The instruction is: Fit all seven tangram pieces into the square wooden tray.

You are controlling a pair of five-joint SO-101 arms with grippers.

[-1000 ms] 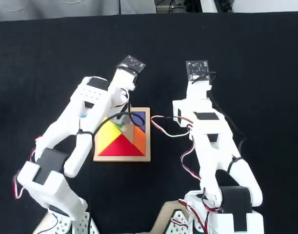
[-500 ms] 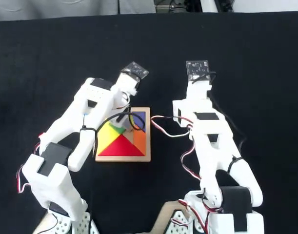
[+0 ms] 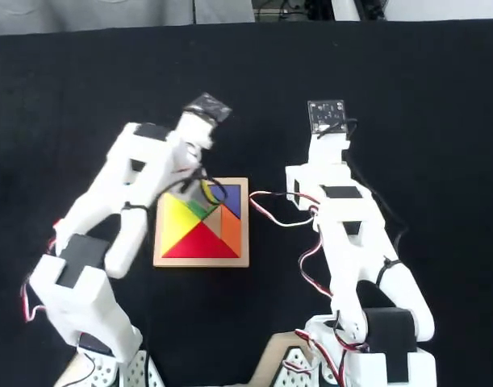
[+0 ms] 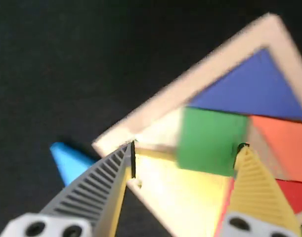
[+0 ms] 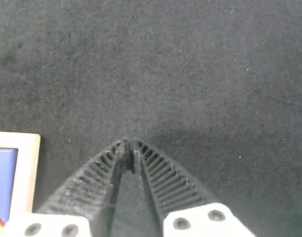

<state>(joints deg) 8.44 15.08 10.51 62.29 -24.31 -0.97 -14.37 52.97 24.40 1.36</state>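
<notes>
At the middle of the black table (image 3: 391, 81), between the two arms, sits the square wooden tray (image 3: 202, 263), with most of its coloured pieces lying in it. My left gripper (image 4: 187, 148) hangs over the tray's far left corner with its jaws spread wide and nothing held. The green square (image 4: 212, 140) lies between them, and I cannot tell whether one tip touches it. Beside the square a pale gap (image 4: 158, 131) of bare wood shows in that corner. A light blue piece (image 4: 66, 160) lies on the cloth just outside the same corner, so I judge the job is nearly done but not finished.

My right gripper (image 5: 128, 148) rests over bare cloth just right of the tray, jaws pressed together and empty.

I expect the blue piece to be thin, stiff and very light, with a smooth painted face that could slip. Lying flat, it offers little height to catch. I would pinch it across two opposite edges near its widest part, not at the narrow point, and press gently so the tray does not slide.
</notes>
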